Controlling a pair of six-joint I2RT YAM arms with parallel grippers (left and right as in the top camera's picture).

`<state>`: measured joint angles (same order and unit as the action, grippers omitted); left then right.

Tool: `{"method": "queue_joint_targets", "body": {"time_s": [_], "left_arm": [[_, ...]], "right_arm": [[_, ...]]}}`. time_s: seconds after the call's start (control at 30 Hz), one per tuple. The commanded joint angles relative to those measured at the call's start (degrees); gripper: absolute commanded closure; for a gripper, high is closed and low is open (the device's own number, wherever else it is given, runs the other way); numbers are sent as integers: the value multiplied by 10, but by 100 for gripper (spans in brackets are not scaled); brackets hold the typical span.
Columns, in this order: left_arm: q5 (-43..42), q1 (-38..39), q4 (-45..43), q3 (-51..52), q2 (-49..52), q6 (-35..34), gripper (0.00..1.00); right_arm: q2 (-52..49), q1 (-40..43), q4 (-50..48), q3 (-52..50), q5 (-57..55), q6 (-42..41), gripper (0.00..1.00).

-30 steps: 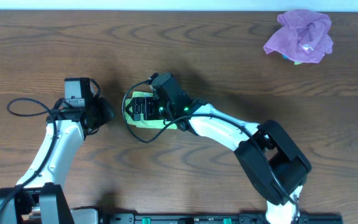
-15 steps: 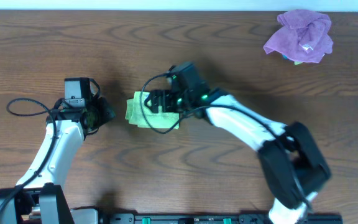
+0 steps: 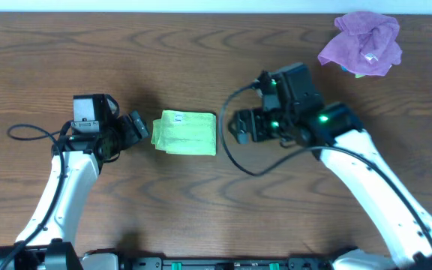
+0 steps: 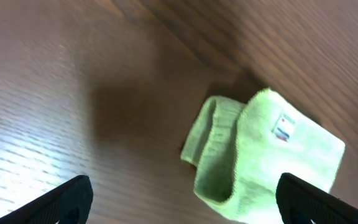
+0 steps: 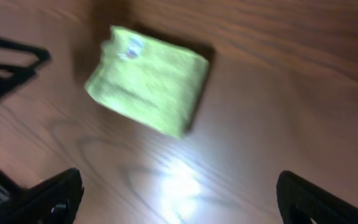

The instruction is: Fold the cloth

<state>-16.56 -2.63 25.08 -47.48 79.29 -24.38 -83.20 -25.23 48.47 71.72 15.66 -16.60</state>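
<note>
The cloth [image 3: 185,133] is a lime-green towel lying folded into a small rectangle on the wooden table, between the two arms. The left wrist view shows its layered folded edge and a small white label on the cloth [image 4: 263,155]. My left gripper [image 3: 139,127] is open just left of the cloth, apart from it, its two black fingertips [image 4: 64,199] wide. My right gripper [image 3: 238,126] is open to the right of the cloth, holding nothing; in its blurred wrist view the cloth [image 5: 149,79] lies ahead on the table.
A crumpled purple cloth [image 3: 362,43] sits at the back right of the table. Black cables loop from both arms, one cable [image 3: 28,129] at the far left. Bare wooden table [image 3: 216,60] lies behind the folded cloth.
My right gripper has pulled back to the right, off the cloth, which now lies uncovered. My left gripper has opened and edged toward the cloth's left side.
</note>
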Motion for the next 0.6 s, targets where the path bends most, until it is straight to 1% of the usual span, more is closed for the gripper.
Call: {"method": "queue_joint_targets", "body": {"time_s": [0.0, 0.07, 0.13, 0.23, 0.37, 0.43, 0.57], "left_arm": [[-26, -5, 13, -15, -6, -5, 4], [-43, -5, 21, -15, -6, -5, 5], [-59, -4, 26, -15, -6, -16, 5], [-78, -3, 33, -15, -6, -32, 5], [-108, -3, 39, -15, -6, -38, 5], [-117, -3, 44, -14, -6, -47, 4], [-118, -3, 61, -14, -6, -74, 5]], "right_arm": [[39, 14, 48, -4, -94, 61, 1], [64, 28, 73, -29, -118, 64, 1], [95, 52, 77, -72, -117, 64, 1], [158, 94, 59, -156, -90, 64, 1], [236, 138, 34, -237, -63, 49, 1], [273, 157, 28, -267, -63, 34, 1], [323, 185, 23, -294, -64, 7, 1]]}}
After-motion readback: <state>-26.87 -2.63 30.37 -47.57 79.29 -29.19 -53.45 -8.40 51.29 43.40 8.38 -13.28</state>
